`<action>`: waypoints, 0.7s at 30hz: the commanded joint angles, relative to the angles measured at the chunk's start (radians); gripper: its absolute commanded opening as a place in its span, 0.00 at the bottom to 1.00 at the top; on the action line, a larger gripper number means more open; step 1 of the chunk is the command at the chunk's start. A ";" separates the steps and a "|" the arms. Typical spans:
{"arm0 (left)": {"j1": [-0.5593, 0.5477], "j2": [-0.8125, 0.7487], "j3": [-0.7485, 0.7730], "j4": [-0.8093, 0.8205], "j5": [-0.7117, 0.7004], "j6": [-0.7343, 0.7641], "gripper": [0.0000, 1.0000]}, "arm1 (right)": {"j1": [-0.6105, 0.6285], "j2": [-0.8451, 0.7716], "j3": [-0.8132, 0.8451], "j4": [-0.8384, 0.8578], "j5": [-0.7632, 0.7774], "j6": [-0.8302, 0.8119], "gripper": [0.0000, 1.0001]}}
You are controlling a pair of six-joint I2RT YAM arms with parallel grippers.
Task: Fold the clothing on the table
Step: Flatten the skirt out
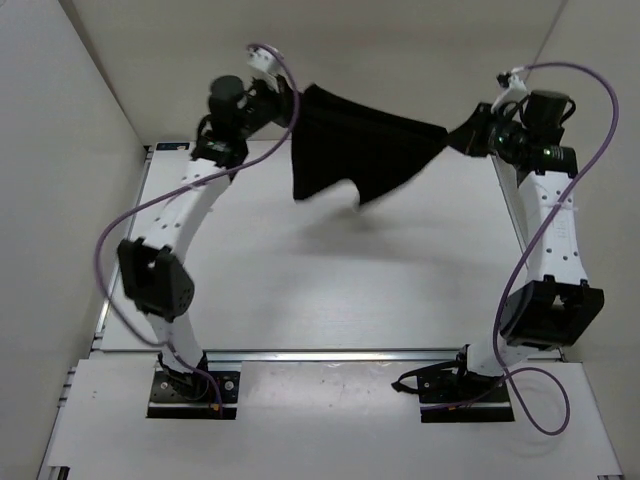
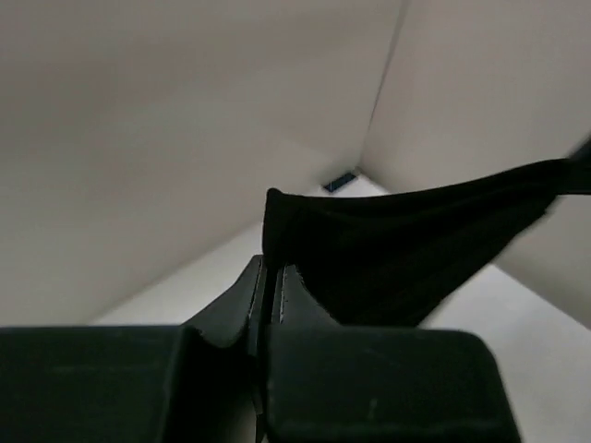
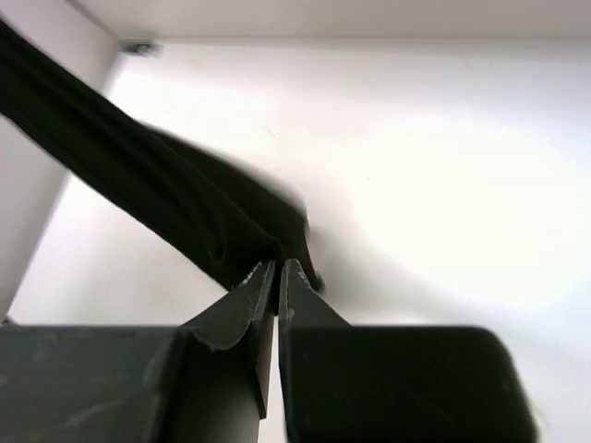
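Holding the plain black floppy fabric garment stretched in the air above the far part of the large flat white table, we had the left gripper pinched on one corner and the right gripper clamped on the opposite one. We judged this spread it flat for laying down.

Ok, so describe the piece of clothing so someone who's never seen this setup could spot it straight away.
Look above the far end of the white table. The clothing hangs there in the air, its corners pinched by the left gripper and the right gripper. Unlike the rigid black arm joints, it is soft, plain black fabric, sagging loosely.
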 commanded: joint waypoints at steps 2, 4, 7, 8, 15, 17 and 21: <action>0.035 -0.296 -0.123 -0.026 -0.149 0.124 0.01 | 0.024 0.079 0.172 0.049 -0.034 -0.031 0.00; 0.046 -0.406 -0.303 -0.007 -0.152 0.127 0.12 | 0.046 0.068 0.098 0.069 -0.054 -0.046 0.00; -0.003 -0.622 -0.661 0.097 -0.189 0.104 0.98 | 0.091 -0.001 -0.114 0.104 -0.033 -0.086 0.00; -0.035 -0.710 -0.787 0.107 -0.231 0.103 0.99 | 0.104 -0.015 -0.218 0.115 -0.026 -0.100 0.00; -0.141 -0.908 -1.094 -0.057 -0.237 -0.023 0.99 | 0.257 -0.228 -0.741 0.124 0.021 -0.139 0.00; -0.185 -0.907 -1.114 -0.038 -0.261 -0.046 0.99 | 0.280 -0.266 -0.826 0.136 0.004 -0.123 0.00; -0.243 -0.746 -1.063 -0.018 -0.157 -0.132 0.99 | 0.274 -0.315 -0.897 0.147 0.000 -0.074 0.00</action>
